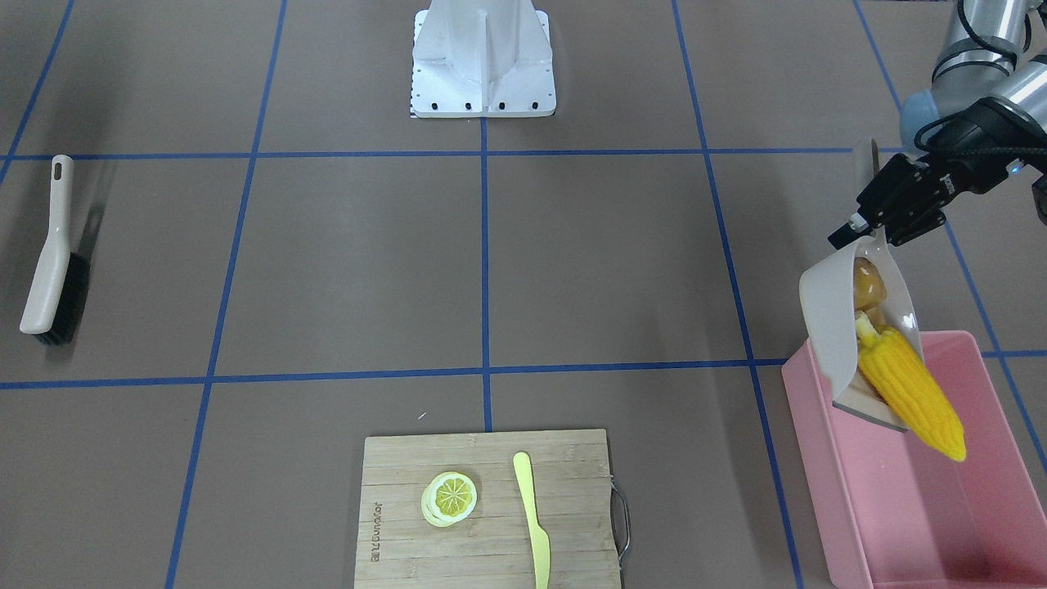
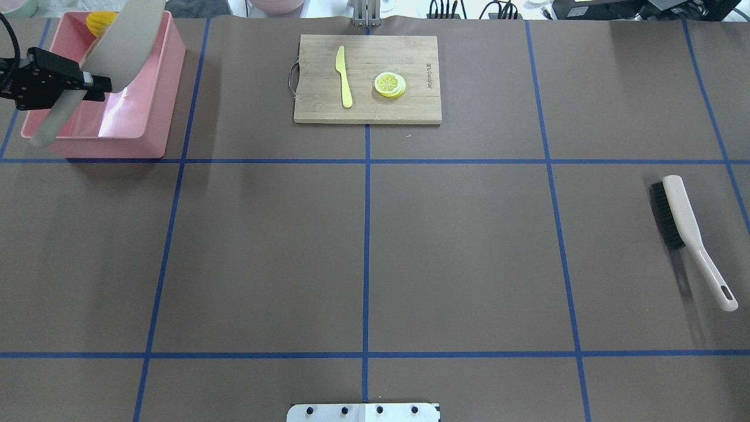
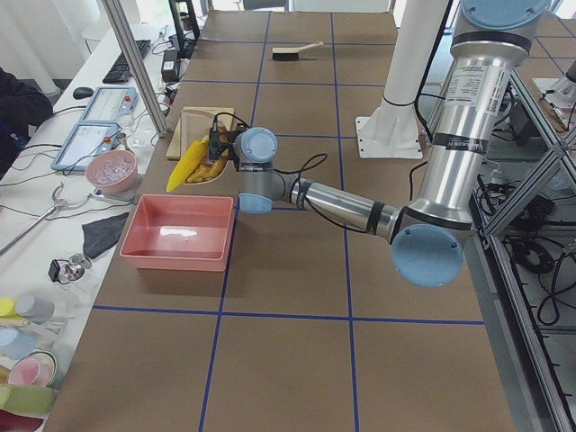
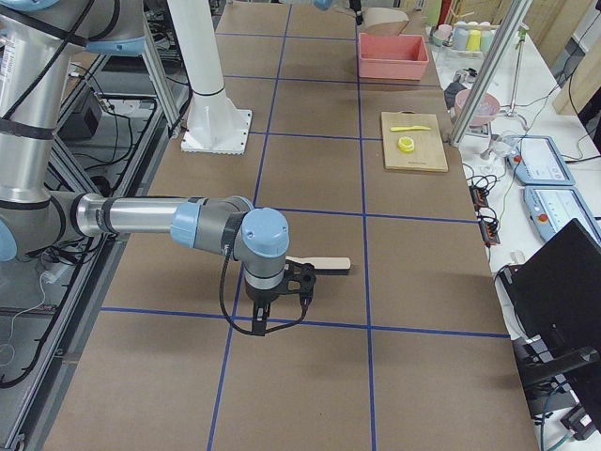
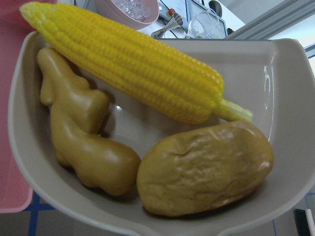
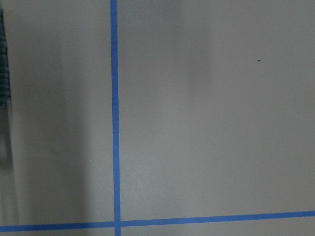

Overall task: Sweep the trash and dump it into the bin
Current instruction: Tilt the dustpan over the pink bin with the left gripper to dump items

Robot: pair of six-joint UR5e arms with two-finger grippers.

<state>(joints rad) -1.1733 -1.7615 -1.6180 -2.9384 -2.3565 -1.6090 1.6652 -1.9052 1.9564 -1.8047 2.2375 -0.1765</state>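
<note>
My left gripper (image 1: 865, 227) is shut on the handle of the beige dustpan (image 1: 828, 315) and holds it tipped steeply over the pink bin (image 1: 900, 507). The yellow corn cob (image 1: 909, 394) sticks out past the pan's lip, above the bin's inside. The brown-orange potato (image 1: 869, 282) sits higher in the pan. In the left wrist view the corn (image 5: 133, 69), the tan ginger root (image 5: 83, 142) and the potato (image 5: 206, 167) all lie in the pan (image 5: 290, 98). My right gripper (image 4: 282, 284) shows only in the exterior right view, low beside the brush; it is open.
The beige brush (image 2: 685, 228) lies flat on the table on my right side. A wooden cutting board (image 2: 410, 105) at the far middle carries a lemon slice (image 2: 389, 84) and a thin yellow knife (image 2: 344, 77). The bin (image 2: 135, 117) stands at the far left corner.
</note>
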